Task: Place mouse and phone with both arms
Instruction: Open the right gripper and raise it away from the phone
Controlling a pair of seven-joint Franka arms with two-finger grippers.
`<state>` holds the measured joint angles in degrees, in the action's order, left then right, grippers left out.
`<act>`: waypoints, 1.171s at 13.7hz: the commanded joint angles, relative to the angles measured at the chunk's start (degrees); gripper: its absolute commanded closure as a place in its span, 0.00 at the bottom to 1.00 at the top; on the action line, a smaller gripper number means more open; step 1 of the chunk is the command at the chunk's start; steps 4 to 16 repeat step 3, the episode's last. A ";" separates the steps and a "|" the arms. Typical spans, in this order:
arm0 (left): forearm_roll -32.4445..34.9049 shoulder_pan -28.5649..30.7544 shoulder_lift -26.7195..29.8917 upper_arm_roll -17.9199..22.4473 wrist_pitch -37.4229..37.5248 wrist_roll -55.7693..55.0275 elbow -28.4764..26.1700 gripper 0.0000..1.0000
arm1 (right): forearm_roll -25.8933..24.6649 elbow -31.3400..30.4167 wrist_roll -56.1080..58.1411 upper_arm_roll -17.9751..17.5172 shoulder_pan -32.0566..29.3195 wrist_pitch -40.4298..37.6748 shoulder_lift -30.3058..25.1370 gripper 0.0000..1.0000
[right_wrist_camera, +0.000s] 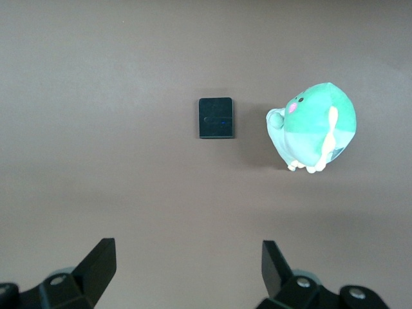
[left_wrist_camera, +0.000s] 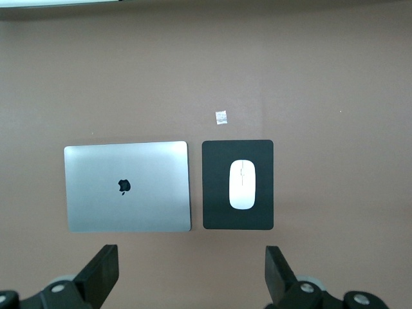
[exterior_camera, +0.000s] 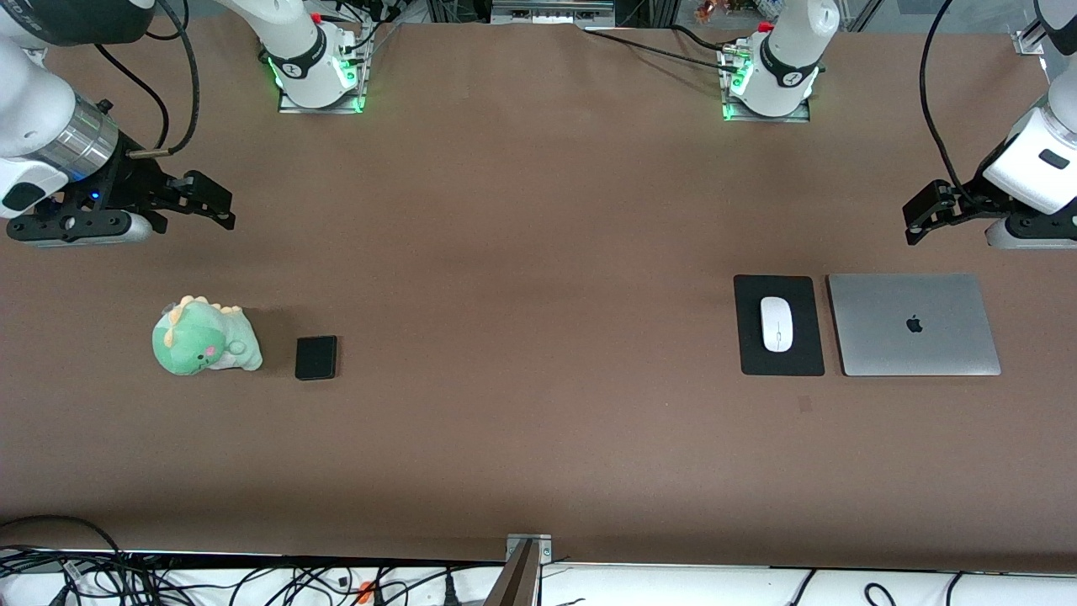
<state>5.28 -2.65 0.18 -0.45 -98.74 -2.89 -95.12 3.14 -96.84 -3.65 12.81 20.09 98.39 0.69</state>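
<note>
- Front view: brown table (exterior_camera: 538,252) wide and bare through its middle, objects clustered toward each arm's end.
- Right gripper (exterior_camera: 220,200) up over bare table at the right arm's end, fingers spread and holding nothing; same spread fingers (right_wrist_camera: 96,264) seen in the right wrist view, well apart.
- Left gripper (exterior_camera: 919,220) up over bare table at the left arm's end, just above the laptop's far edge, fingers (left_wrist_camera: 103,270) released wide and empty.
- Phone (exterior_camera: 316,358) flat on the table toward the right arm's end, just beside the green plush dinosaur (exterior_camera: 204,338), not touching it; open surface on its remaining sides.
- Mouse (exterior_camera: 776,324) resting on the black mouse pad (exterior_camera: 749,337), roughly centred, pad margin showing all round.
- Closed silver laptop (exterior_camera: 913,324) just beside the pad, a thin gap between their edges, long sides at right angles.
- Small pale scrap (left_wrist_camera: 221,116) on the table near the pad's near edge.
- Near table edge lined with loose cables (exterior_camera: 252,585).
</note>
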 commanded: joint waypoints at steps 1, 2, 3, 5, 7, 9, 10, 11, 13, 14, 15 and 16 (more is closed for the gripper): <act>-0.88 -0.17 0.26 0.10 1.00 0.60 0.64 0.00 | -2.26 -0.28 1.27 -0.59 -0.31 -0.22 -0.34 0.00; -0.88 -0.17 0.26 0.10 1.00 0.60 0.64 0.00 | -2.44 -0.10 1.36 -0.50 -0.31 -0.22 -0.33 0.00; -0.88 -0.17 0.26 0.10 1.00 0.60 0.72 0.00 | -2.35 0.07 1.36 -0.50 -0.31 -0.39 -0.33 0.00; -0.88 -0.17 0.26 0.10 1.00 0.60 0.72 0.00 | -2.35 0.07 1.36 -0.50 -0.31 -0.39 -0.33 0.00; -0.88 -0.17 0.26 0.10 1.00 0.60 0.72 0.00 | -2.35 0.07 1.36 -0.50 -0.31 -0.39 -0.33 0.00; -0.88 -0.17 0.26 0.10 1.00 0.60 0.72 0.00 | -2.35 0.07 1.36 -0.50 -0.31 -0.39 -0.33 0.00; -0.88 -0.17 0.26 0.10 1.00 0.60 0.72 0.00 | -2.35 0.07 1.36 -0.50 -0.31 -0.39 -0.33 0.00; -0.88 -0.17 0.26 0.10 1.00 0.60 0.72 0.00 | -2.35 0.07 1.36 -0.50 -0.31 -0.39 -0.33 0.00; -0.88 -0.17 0.26 0.10 1.00 0.60 0.72 0.00 | -2.35 0.07 1.36 -0.50 -0.31 -0.39 -0.33 0.00; -0.88 -0.17 0.26 0.10 1.00 0.60 0.72 0.00 | -2.35 0.07 1.36 -0.50 -0.31 -0.39 -0.33 0.00; -0.88 -0.17 0.26 0.10 1.00 0.60 0.72 0.00 | -2.35 0.07 1.36 -0.50 -0.31 -0.39 -0.33 0.00; -0.88 -0.17 0.26 0.10 1.00 0.60 0.72 0.00 | -2.35 0.07 1.36 -0.50 -0.31 -0.39 -0.33 0.00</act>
